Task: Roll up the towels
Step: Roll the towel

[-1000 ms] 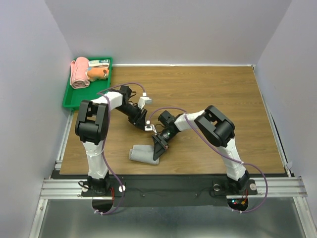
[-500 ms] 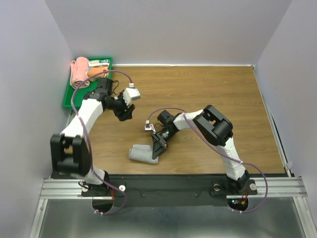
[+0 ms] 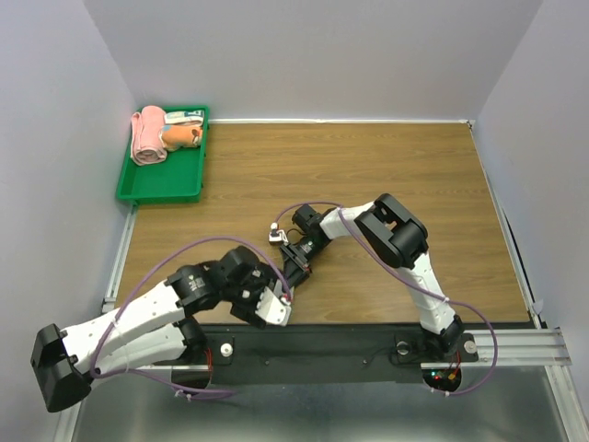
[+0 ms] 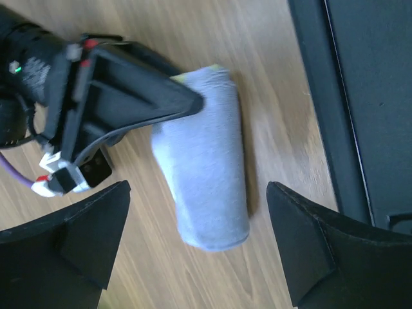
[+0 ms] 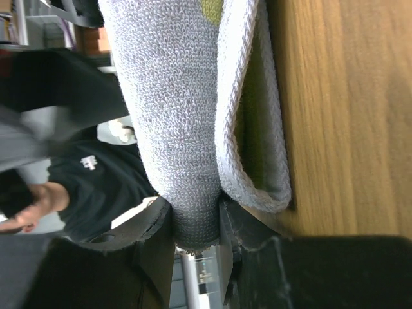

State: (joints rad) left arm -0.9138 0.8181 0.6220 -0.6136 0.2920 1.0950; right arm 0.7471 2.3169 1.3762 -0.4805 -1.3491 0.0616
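Note:
A grey rolled towel lies on the wooden table near the front edge. My left gripper hangs open above it, one finger on each side of the roll's near end, not touching it. In the top view the left gripper covers the towel. My right gripper is shut on the roll's far end. The right wrist view shows the grey towel pinched between that gripper's fingers, with a loose fold beside them.
A green tray stands at the back left and holds a pink rolled towel and an orange one. The black front rail runs close beside the grey roll. The left arm lies low along the front left.
My left arm has swung from the back left near the tray down to the front and now hangs open over the grey roll. The right gripper has kept its hold and barely moved.

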